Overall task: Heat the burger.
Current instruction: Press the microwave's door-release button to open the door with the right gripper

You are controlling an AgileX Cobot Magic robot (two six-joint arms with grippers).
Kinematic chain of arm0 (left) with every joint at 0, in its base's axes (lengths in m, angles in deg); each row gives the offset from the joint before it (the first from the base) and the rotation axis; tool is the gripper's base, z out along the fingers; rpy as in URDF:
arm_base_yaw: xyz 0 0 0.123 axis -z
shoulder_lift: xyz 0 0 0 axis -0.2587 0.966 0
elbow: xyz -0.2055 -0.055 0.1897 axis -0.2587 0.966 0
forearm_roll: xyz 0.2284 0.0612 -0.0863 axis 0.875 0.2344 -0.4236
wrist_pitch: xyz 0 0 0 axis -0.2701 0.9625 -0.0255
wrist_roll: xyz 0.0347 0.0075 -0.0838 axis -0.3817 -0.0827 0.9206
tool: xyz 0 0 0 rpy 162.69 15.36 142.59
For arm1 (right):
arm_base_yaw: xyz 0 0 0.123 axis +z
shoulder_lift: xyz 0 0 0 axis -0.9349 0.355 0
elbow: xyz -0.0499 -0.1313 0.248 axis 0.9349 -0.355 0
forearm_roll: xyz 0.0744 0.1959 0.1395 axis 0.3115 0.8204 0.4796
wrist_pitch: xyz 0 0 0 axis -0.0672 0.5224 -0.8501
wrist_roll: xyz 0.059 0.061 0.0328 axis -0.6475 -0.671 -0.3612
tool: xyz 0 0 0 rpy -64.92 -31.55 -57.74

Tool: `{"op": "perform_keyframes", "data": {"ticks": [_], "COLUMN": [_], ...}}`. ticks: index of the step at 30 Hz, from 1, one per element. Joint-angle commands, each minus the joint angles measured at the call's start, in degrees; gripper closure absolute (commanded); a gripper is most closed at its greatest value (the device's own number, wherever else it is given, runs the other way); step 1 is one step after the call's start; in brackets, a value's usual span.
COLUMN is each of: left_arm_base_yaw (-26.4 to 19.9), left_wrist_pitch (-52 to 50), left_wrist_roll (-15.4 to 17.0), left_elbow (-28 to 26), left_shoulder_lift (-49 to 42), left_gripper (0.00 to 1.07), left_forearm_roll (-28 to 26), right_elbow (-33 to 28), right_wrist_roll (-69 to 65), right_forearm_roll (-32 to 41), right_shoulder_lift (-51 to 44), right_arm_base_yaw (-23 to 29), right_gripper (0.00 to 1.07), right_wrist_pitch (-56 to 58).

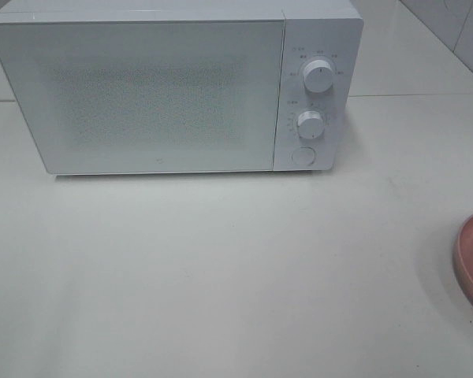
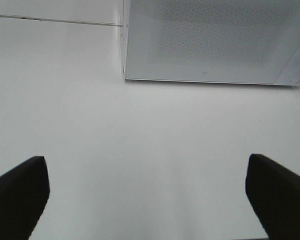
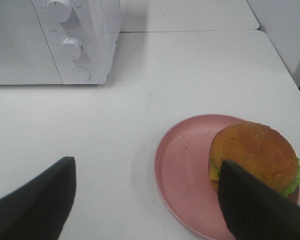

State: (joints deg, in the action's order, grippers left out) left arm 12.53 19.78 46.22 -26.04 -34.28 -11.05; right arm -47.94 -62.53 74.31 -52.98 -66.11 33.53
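pink against the pale desk (image 1: 221,268), a round plate (image 3: 182,160) carries the burger (image 3: 252,152), which sits off-centre near one rim, well apart from the white microwave (image 1: 177,87) at the back of the desk. the high view catches only the plate's edge at its right border, and the burger is out of frame there. the microwave door (image 2: 210,40) is shut, so the burger waits outside, likely until the round button (image 1: 303,155) below the two knobs (image 1: 309,122) is pressed. the right gripper (image 3: 147,167) hangs above desk and plate, jaws wide and empty, seemingly lined up for the burger. the left gripper (image 2: 146,170) is wide and empty too, facing the door, probably to deal with it.
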Motion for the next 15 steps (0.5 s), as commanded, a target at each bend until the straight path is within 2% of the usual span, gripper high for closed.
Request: {"op": "perform_keyframes", "data": {"ticks": [1, 15], "left_arm_base_yaw": [-0.17, -0.17], "left_wrist_pitch": [-0.57, -0.57], "left_wrist_roll": [-0.06, -0.06], "left_elbow": [0.29, 0.29], "left_shoulder_lift": [-1.43, -1.43], "left_gripper": [0.07, 0.07], "left_forearm_roll": [0.0, 0.0], "right_elbow": [-0.11, -0.11], "right_wrist_roll": [0.23, 0.23], "right_forearm_roll": [0.0, 0.0], "right_shoulder_lift": [-1.38, -1.38], "right_arm_base_yaw": [-0.11, -0.11], "right_gripper": [0.33, 0.33], "right_wrist_pitch": [-0.97, -0.97]}}
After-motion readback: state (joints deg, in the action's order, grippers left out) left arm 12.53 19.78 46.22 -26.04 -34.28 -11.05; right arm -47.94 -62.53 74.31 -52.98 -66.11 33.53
